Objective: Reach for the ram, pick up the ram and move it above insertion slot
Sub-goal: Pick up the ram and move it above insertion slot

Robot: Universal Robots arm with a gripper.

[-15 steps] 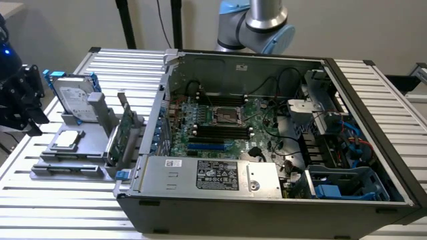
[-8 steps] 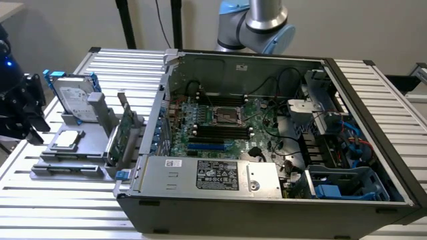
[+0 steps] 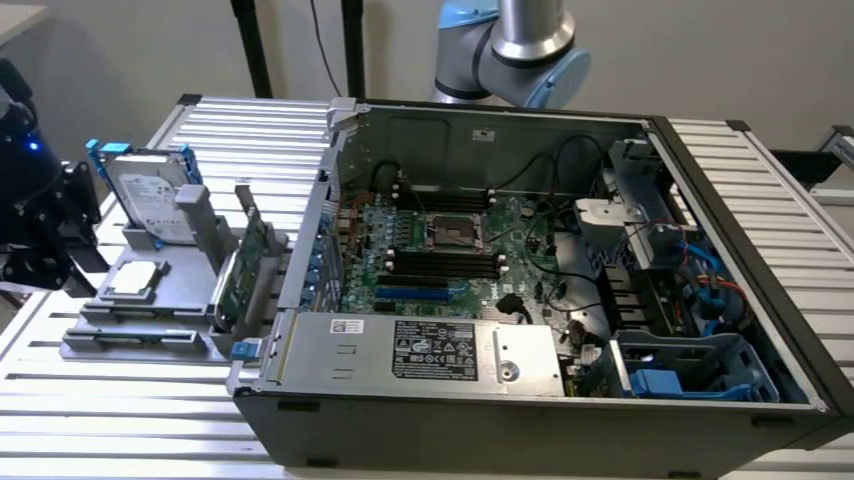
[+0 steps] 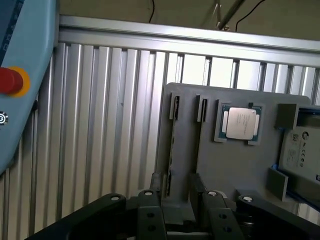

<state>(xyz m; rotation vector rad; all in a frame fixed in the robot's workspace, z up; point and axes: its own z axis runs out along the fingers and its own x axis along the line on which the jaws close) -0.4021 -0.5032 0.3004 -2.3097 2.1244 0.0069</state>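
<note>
Black gripper (image 4: 175, 187), fingers apart, hovers by the thin edge-on ram stick (image 4: 172, 145), nine o'clock of the open dark computer case (image 3: 534, 430); nothing grasped yet.

A plain pale wall (image 3: 707, 60) stands behind the ribbed metal worktop (image 3: 134, 420); two black poles (image 3: 252, 45) rise before it, and the slats shine with light.

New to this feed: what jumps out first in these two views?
The open computer case fills the middle of the exterior view, its motherboard bared. At the exterior view's left a grey fixture holds a hard drive with blue rails and a processor chip; the gripper hovers near that fixture.
</note>
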